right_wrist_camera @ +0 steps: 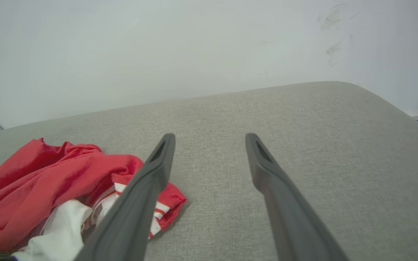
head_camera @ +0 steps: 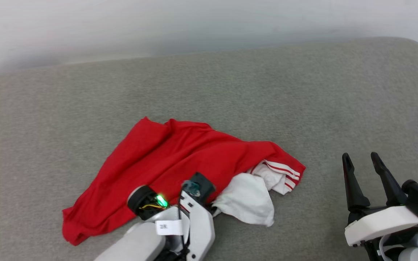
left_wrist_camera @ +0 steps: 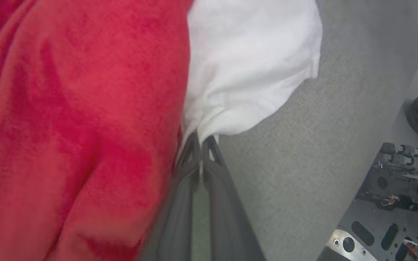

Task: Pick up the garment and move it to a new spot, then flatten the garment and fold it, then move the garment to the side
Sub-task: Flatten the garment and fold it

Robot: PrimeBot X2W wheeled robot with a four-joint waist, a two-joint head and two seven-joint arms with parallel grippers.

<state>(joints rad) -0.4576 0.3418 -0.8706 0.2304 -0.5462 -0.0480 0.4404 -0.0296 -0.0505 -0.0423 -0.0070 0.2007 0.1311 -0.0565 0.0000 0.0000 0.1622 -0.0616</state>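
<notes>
On the grey cushion (head_camera: 230, 83), the left fingers (left_wrist_camera: 218, 181) pinch the garment (head_camera: 180, 156); the right fingers (head_camera: 352, 185) are spread. This is the flattening step; I think letting go comes next.

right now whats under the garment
The garment lies crumpled on the grey cushion; the left gripper pinches its edge. Whatever lies beneath the cloth is covered.

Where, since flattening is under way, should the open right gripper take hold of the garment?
Probably the striped hem corner, from the robot's right: it juts from the garment toward the right gripper, apart from the left gripper's pinch at the white sleeve.
</notes>
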